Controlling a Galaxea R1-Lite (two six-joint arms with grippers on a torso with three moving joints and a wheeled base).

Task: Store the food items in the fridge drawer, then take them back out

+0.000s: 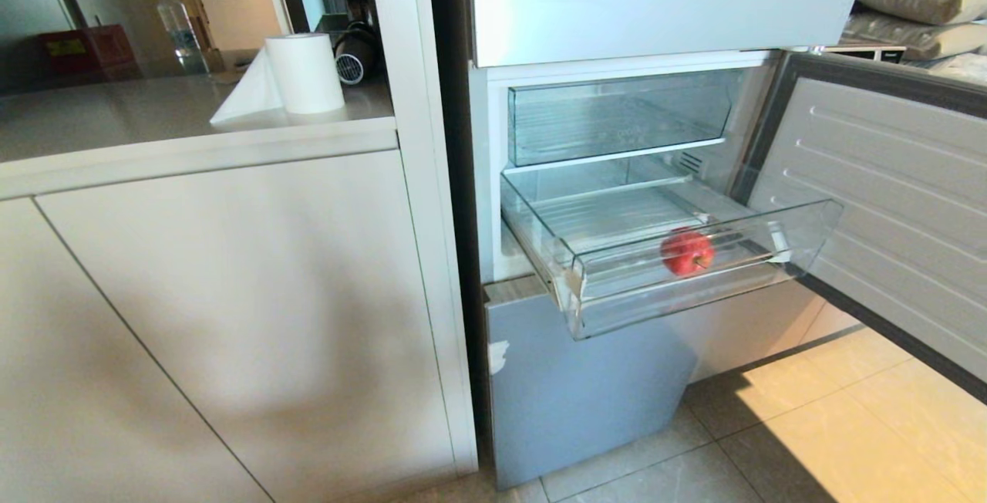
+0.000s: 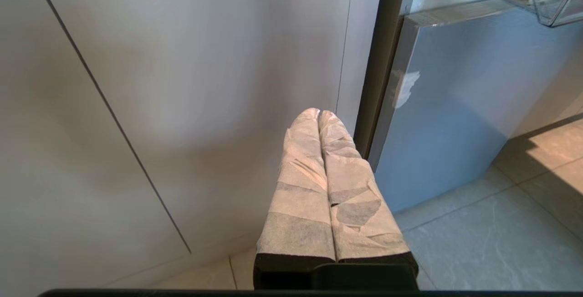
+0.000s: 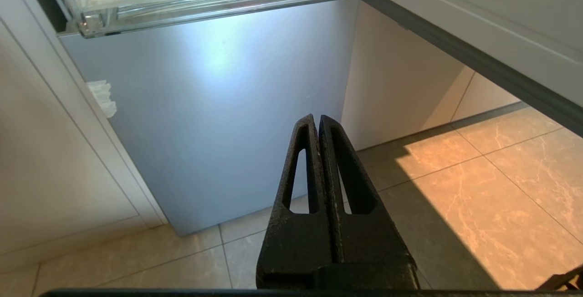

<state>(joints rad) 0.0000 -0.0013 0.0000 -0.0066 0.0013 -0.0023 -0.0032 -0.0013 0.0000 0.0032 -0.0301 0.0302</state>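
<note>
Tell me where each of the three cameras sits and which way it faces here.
Head view: high on the robot, looking forward and down at the open fridge, the pulled-out fridge drawer and the apple; neither arm shows.
Left wrist view: behind the shut left gripper, low, facing the white cabinet and fridge base.
Right wrist view: behind the shut right gripper, low, facing the lower fridge door and the floor.
Shared: all three catch the drawer; head and right wrist views both show the apple.

Head view: looking down from above at pulled-out fridge drawer (image 1: pixel 671 271). Wrist views: low near floor, facing fridge base, sharing drawer's underside.
</note>
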